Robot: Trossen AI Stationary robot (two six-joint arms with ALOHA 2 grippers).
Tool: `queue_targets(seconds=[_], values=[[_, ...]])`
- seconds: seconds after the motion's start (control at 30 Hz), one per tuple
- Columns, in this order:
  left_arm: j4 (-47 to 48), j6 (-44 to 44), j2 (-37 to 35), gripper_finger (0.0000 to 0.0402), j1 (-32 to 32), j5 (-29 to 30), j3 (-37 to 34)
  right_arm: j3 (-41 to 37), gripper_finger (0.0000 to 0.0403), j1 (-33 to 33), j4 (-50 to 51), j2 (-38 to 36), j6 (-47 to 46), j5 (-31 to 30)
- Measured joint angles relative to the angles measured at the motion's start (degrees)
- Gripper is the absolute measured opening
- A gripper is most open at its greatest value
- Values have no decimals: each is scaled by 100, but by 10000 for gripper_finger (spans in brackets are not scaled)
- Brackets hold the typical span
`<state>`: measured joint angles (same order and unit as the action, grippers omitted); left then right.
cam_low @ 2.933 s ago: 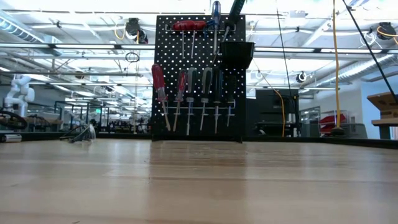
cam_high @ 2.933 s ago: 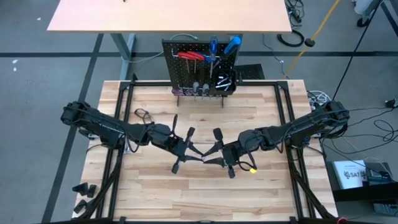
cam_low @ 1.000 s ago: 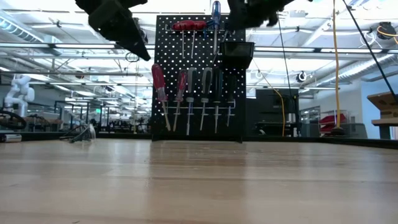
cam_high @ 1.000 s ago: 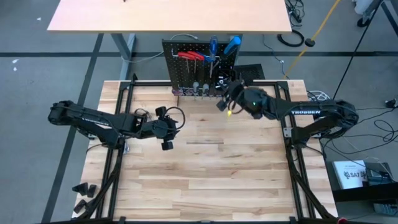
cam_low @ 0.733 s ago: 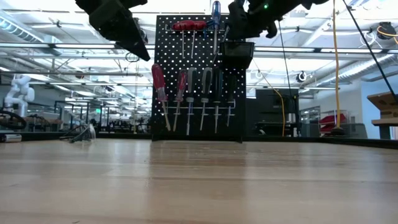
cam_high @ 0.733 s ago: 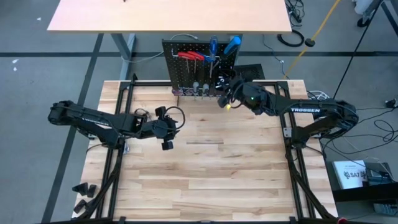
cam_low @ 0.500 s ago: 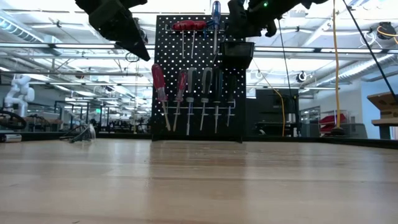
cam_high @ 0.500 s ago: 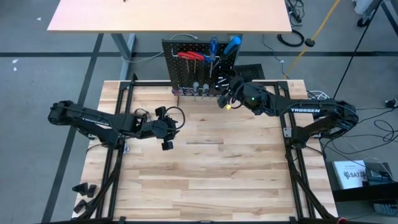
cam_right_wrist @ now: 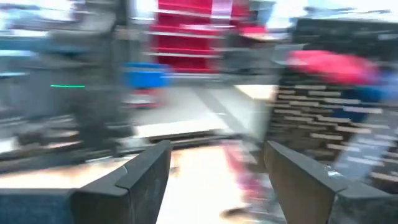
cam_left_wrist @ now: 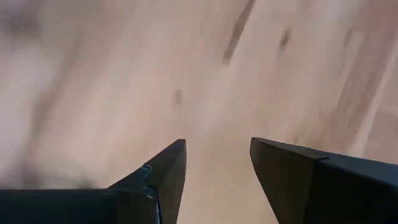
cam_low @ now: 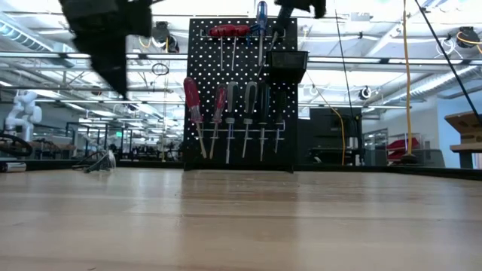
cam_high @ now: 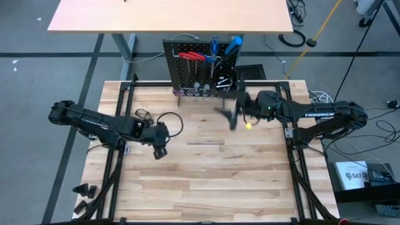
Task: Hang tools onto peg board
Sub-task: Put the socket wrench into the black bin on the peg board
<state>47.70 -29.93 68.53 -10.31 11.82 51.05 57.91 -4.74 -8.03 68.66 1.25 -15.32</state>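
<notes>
High view shows you a tan wooden tabletop (cam_high: 206,181) whose near half lies bare between the side rails, giving both arms open room. Black rails (cam_high: 119,156) run along its left and right sides. The left gripper (cam_high: 160,150) hangs above the left-centre boards, well apart from every edge. In the left wrist view its fingers (cam_left_wrist: 165,174) stand apart with only bare wood between them; it holds nothing.

Farther back, the right gripper (cam_high: 230,117) sits just in front of the peg board (cam_high: 181,53), blurred by motion, above the boards right of centre. In the right wrist view its fingers (cam_right_wrist: 149,168) are spread with nothing between them; it is released. A small yellow-green light (cam_high: 248,125) glows on the right arm near the wrist.

At the far edge of the table you find the peg board standing upright, a black perforated panel. In the low view it carries two red-handled hex keys (cam_low: 226,31) at the top, a blue-handled screwdriver (cam_low: 261,13) beside them, and a square black bin (cam_low: 288,66) at the upper right. Below, a row of screwdrivers (cam_low: 233,117) hangs handle up: two red handles at the left, the leftmost tilted, then paler handles. Both grippers clear the board; neither touches it. Beyond the board stands a second tan table (cam_high: 169,15).
</notes>
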Motion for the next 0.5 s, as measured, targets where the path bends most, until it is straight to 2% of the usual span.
queue_targets(seconds=[0.1,0.17,0.33,0.4,0.5], values=[[657,-1315,0,187,-169,-125,-2,0,249,309,278,39,-101,1058],[1224,-2189,0,187,-270,-153,-2,0,249,512,597,130,-95,1479],[2930,-4375,24,187,-319,453,-23,0,249,958,1529,524,-51,1692],[3227,-4855,28,187,-295,480,-118,0,249,1056,1630,688,66,1695],[3123,-5206,33,187,-216,469,-348,-2,249,1106,1628,765,205,1699]])
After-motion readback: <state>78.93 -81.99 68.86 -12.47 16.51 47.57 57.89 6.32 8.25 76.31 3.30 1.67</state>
